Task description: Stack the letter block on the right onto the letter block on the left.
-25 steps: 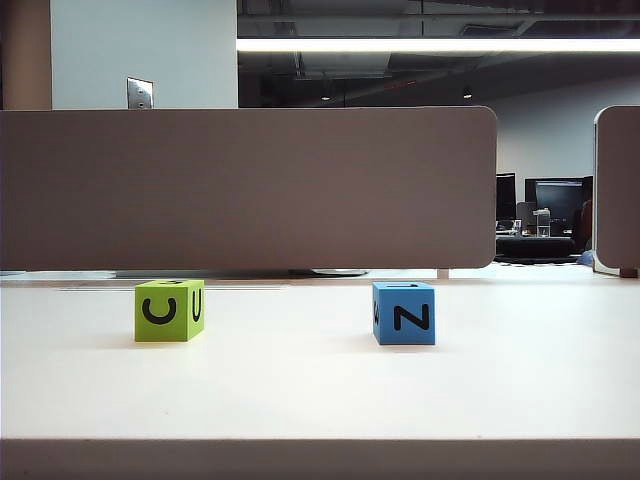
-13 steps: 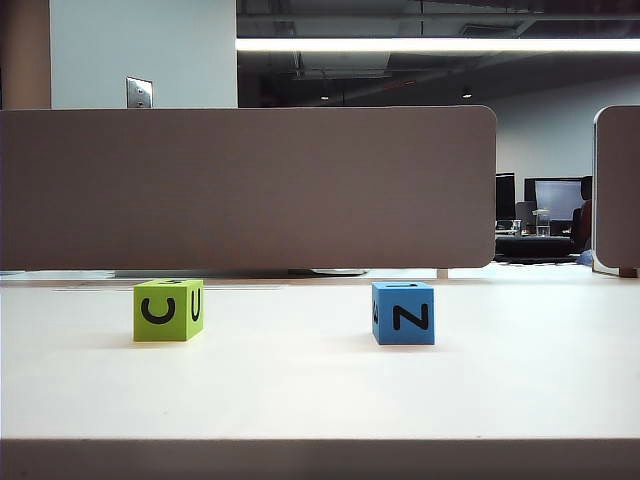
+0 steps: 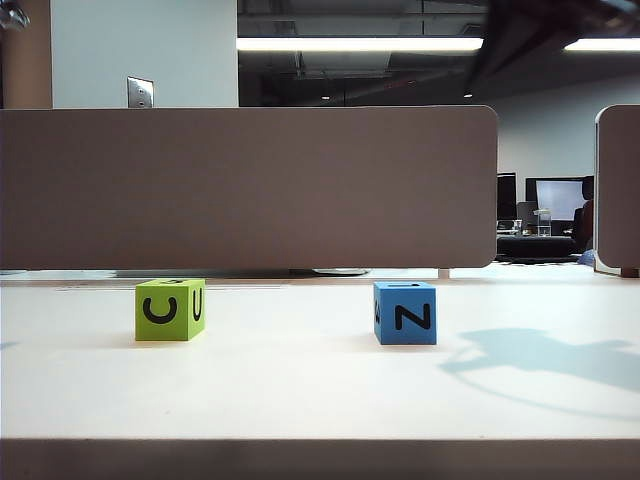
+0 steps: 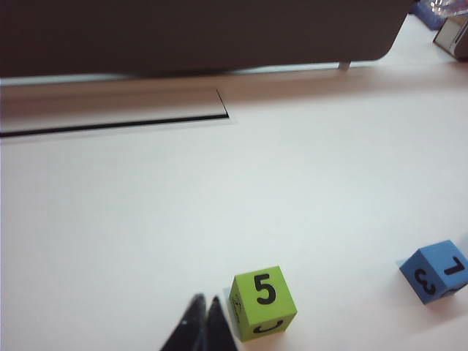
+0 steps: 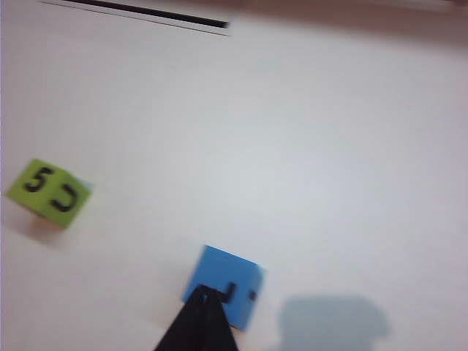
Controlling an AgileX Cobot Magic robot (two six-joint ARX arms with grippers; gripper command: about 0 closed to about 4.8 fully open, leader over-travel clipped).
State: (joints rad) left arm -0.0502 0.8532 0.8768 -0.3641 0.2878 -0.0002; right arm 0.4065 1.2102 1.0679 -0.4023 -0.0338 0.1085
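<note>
Now, around the blocks: a brown partition (image 3: 250,190) runs across the far side of the white table (image 3: 300,400), with a second panel (image 3: 617,190) at far right and a dark slot (image 4: 117,123) in the tabletop just in front of it. Nothing on the table sits between the two blocks; open white surface separates them. A soft arm shadow (image 3: 545,365) lies on the table to the right of the blue block, and a dark blur (image 3: 540,30) hangs at the top right of the exterior view.

Left gripper (image 4: 203,322): black fingertips pressed together, closed on nothing, hovering above the table with the green block (image 4: 262,303) just to its right, not touching. Right gripper (image 5: 206,311): also closed and empty, its tips high above the table, not touching the blue block (image 5: 223,285).

The green block (image 3: 170,309) sits left of centre, flat on the table, showing a black C on its front, a U on its right side and a 5 on top. The blue block (image 3: 405,312) stands well apart to its right, showing a sideways N in front; the wrist view shows a 3 on one side.
</note>
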